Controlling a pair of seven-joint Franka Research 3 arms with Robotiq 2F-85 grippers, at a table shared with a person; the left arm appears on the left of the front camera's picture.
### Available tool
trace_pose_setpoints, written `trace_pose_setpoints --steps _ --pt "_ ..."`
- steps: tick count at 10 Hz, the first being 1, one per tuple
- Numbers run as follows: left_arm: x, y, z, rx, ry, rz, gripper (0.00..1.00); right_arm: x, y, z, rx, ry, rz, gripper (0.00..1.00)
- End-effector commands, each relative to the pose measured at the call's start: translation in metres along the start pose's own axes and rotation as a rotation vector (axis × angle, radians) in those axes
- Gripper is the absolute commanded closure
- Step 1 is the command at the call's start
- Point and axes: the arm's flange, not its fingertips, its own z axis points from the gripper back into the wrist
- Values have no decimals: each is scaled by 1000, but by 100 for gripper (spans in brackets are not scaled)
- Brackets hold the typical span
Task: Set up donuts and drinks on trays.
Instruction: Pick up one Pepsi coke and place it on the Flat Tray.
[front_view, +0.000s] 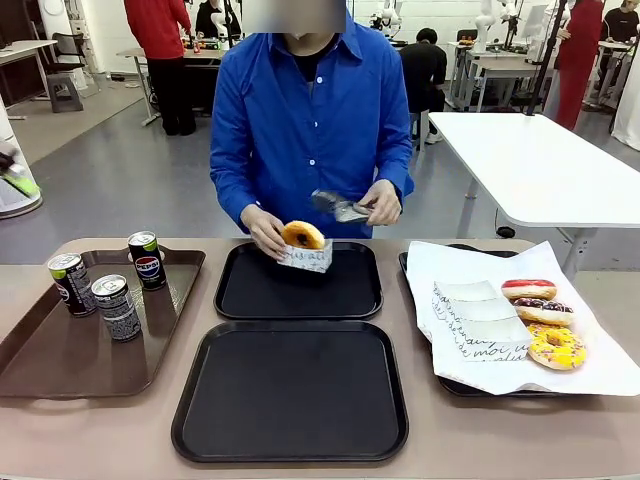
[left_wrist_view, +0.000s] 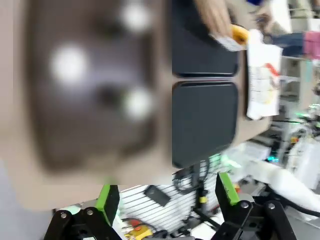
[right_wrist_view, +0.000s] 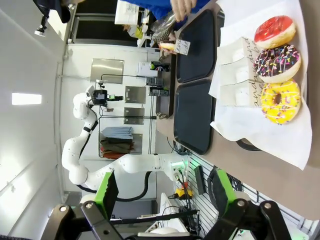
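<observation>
Status: both grippers are wide apart and empty. The left gripper (left_wrist_view: 167, 200) hangs high over the brown tray (front_view: 60, 360). The right gripper (right_wrist_view: 165, 195) hangs high off the end of the paper-lined tray (front_view: 470, 388).

Location of items:
- The sleeved donut (front_view: 303, 237) is in the air above the far tray (front_view: 350, 290), in the person's hand (front_view: 265, 232). The other hand (front_view: 383, 203) holds tongs (front_view: 335, 206).
- The near tray (front_view: 290, 390) is bare.
- Three cans (front_view: 117, 307) stand on the brown tray, near one another.
- The red donut (front_view: 528, 289), chocolate donut (front_view: 545, 311) and yellow donut (front_view: 556, 346) lie in a row on the paper (front_view: 600, 370), each touching the next, beside spare sleeves (front_view: 480, 320).

Risks:
- Do not reach for the far tray while the hand is there; you could strike it or the tongs.
- The cans are slim and tall. A high or off-centre grip, or a finger brushing a neighbour, would likely topple one.
- The iced donuts are soft, so a hard squeeze would dent the ring and smear icing on the pads. Lifting one may drag its neighbour or the loose paper.

Orientation:
- The cans stand upright, long axis vertical.
- The three iced donuts lie flat, icing up.
- The sleeved donut is held up in the person's hand, its face tilted up towards your side. The sleeve's long side runs across the tray.
</observation>
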Motion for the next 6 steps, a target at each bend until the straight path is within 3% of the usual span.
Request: trace_pose_setpoints --steps 1,3,6 --pt "3 -23 -47 253 66 9 0 -1 1 1 7 -3 0 0" --pt "8 -41 -88 425 66 2 0 -1 1 1 7 -3 0 0" --pt "19 -53 -137 505 45 -47 0 -1 1 1 7 -3 0 0"
